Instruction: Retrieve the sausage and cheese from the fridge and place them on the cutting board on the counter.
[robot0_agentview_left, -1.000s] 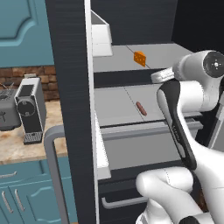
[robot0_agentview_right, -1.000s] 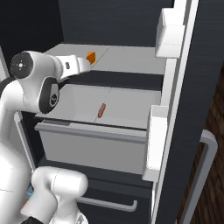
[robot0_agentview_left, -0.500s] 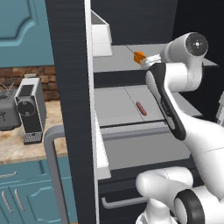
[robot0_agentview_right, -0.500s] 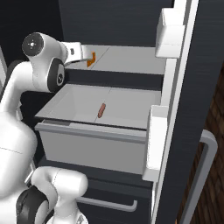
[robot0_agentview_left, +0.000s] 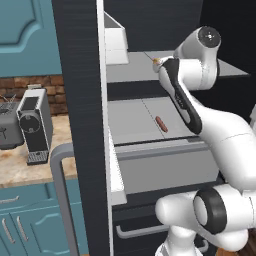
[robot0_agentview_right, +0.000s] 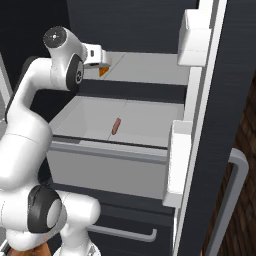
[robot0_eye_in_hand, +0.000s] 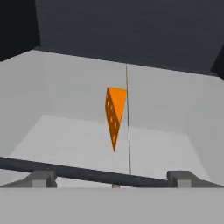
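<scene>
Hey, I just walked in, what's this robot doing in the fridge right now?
The white arm is reaching into the open black two-door fridge, toward the small bright orange cheese wedge on the upper pale grey shelf. Its claw is beside the cheese and holds nothing yet; whether it is open is hard to tell. The slim reddish-brown sausage link lies untouched on the shelf below.

Smooth matt orange cheese (robot0_eye_in_hand: 115, 113) on matt pale grey shelf (robot0_eye_in_hand: 65, 140); black fridge (robot0_agentview_left: 80, 100), glossy sausage (robot0_agentview_left: 161, 124).
</scene>
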